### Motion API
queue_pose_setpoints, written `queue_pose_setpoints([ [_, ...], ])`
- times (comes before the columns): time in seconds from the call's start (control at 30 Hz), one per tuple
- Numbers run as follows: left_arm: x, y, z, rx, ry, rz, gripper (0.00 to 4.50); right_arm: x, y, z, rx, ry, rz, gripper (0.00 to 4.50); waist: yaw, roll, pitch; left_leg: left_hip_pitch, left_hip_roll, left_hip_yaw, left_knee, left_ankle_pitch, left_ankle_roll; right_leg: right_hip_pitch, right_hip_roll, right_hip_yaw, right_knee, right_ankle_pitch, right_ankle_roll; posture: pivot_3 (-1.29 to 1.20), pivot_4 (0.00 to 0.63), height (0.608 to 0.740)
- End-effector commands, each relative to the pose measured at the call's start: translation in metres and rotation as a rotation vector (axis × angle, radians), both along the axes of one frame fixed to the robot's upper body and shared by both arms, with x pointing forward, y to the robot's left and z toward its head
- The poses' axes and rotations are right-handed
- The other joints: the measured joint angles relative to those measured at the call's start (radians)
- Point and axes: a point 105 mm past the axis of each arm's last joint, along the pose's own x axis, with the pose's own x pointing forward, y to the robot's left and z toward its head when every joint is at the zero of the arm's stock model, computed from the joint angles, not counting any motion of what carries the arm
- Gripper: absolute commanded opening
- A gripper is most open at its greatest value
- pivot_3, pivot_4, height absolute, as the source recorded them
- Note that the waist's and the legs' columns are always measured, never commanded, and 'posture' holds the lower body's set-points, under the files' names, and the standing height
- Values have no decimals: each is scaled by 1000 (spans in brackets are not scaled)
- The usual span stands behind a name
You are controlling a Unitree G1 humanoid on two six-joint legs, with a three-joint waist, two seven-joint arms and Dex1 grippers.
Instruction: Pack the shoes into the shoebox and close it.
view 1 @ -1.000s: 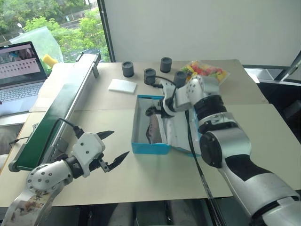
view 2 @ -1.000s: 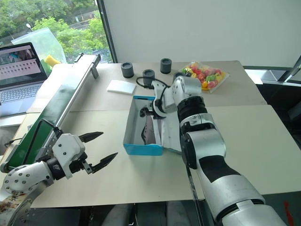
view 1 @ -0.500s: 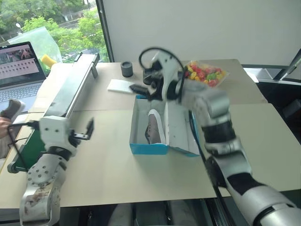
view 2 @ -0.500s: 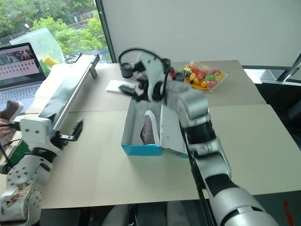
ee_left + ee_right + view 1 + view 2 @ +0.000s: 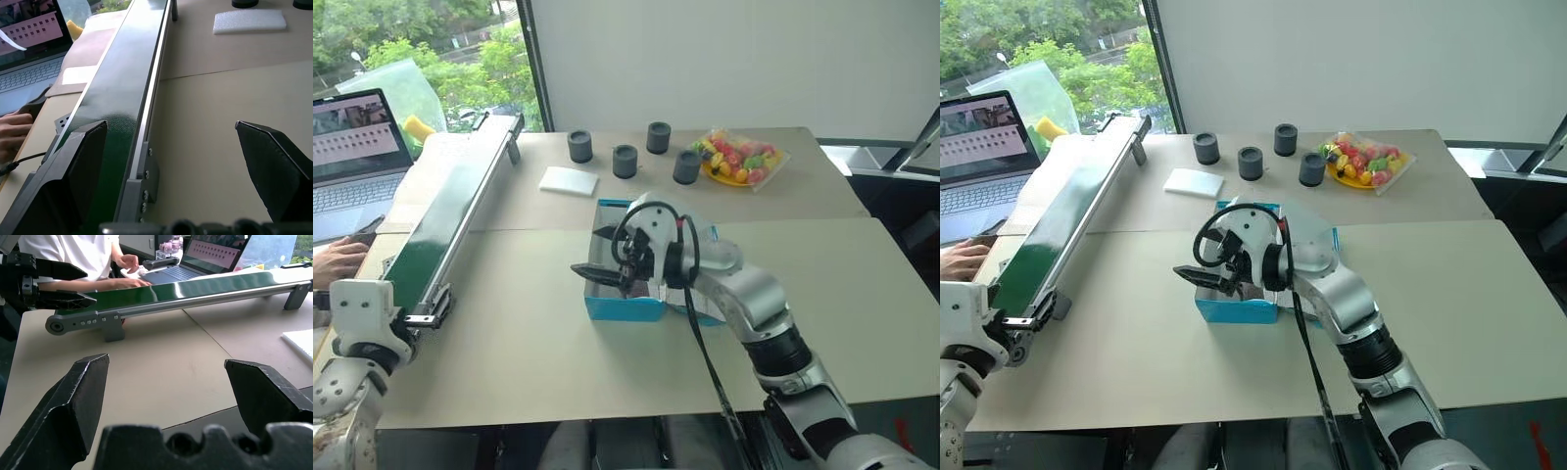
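Shoebox, bright blue, sits near the middle of the table, mostly covered from the head views by the right gripper, which hangs over its left part with both black fingers spread wide and nothing between them. What lies inside the box cannot be made out past the arm.

The right wrist view looks across the bare tabletop to a long green conveyor, a laptop and a seated person in a white shirt; it also catches the left gripper's dark fingers at the far edge. The left wrist view shows the left gripper wide apart and empty, close alongside the conveyor's metal rail, with a white foam pad farther off.

From the head, the left gripper sits at the conveyor's near end, close to the table's left edge. Open tabletop lies in front of the box and to its right. Behind the box stand four dark cylinders and a bag of colourful sweets. A person's hand rests by the laptop.
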Motion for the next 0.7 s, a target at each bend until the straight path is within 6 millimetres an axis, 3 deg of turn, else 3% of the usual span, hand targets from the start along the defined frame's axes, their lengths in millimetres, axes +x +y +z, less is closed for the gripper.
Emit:
queue_pose_setpoints([
  [0.03,-2,10,8,47,-28,26,4500,-3,6,8,49,-36,4,4438,0,0,0,0,0,0,0,0,0,0,0,0,0,0,0,0,150,736],
  [0.37,2,14,11,45,-58,71,4500,-4,21,-6,29,-8,-19,4438,0,0,0,0,0,-3,0,0,0,0,-1,0,0,0,0,0,150,736],
  [0.7,7,7,7,45,-54,59,4500,-3,23,-9,31,4,-44,4438,0,0,0,1,0,-3,0,0,0,0,0,0,0,0,0,0,150,736],
])
